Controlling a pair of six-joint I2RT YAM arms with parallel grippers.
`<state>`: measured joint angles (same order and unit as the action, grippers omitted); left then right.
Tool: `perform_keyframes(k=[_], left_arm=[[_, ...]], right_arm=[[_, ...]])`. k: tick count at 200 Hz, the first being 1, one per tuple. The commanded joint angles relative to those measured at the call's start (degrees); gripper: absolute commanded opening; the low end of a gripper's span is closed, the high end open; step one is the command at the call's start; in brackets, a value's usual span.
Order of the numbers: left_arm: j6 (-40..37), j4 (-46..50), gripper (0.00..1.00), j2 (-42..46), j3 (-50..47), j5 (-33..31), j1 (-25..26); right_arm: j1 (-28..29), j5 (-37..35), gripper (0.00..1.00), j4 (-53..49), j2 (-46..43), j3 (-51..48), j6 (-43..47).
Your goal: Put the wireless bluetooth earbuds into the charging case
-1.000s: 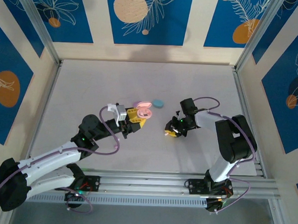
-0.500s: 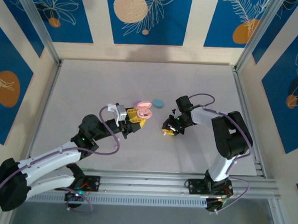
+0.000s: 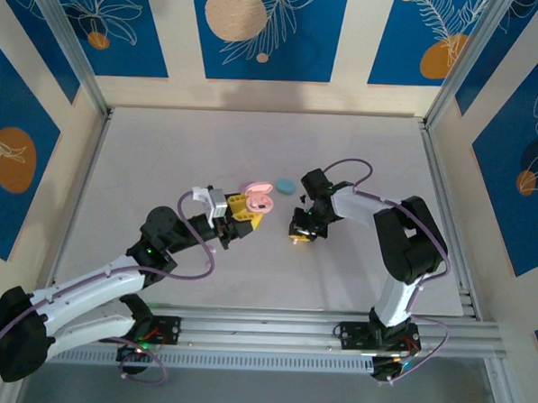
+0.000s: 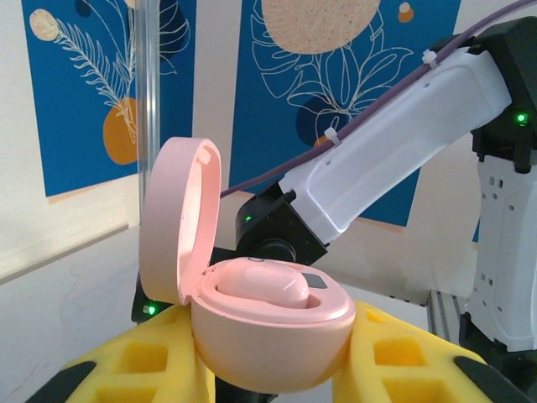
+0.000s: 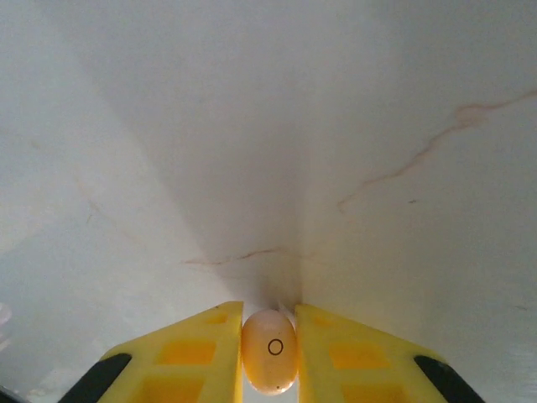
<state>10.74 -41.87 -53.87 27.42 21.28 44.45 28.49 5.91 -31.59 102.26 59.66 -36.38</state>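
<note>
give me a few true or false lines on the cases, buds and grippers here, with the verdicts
1. The pink case has its lid open. True.
2. The right gripper is empty. False: it pinches a peach earbud.
3. A pink earbud sits inside the pink case. True.
4. The left gripper holds the blue case. False: it holds the pink case; the blue case lies on the table.
</note>
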Motion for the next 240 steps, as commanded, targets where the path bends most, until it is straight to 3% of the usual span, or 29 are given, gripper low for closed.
perform_keyframes(k=[1,81,156,240], left_arm=[[-1.2,-0.7,0.20,1.2,0.5,-1.1,0.5],[-1.6,-1.0,0.20,1.3,0.0,-2.0,0.4],[-2.0,-0.8,0.20,0.3,0.1,-0.9,0.4],[-2.0,-0.5,0.20,-0.5,0.7,1.8,0.5]], right_arm=[[1.4,-1.3,0.21,-2.9,-1.5,1.4,0.8],[1.6,-5.6,0.20,-7.6,-20.1,1.9,-1.3],[3.7,-4.4,0.20,-8.0,-36.9,7.5,0.8],[14.1,-4.1,0.20,-5.8,-40.0,15.6,8.5]])
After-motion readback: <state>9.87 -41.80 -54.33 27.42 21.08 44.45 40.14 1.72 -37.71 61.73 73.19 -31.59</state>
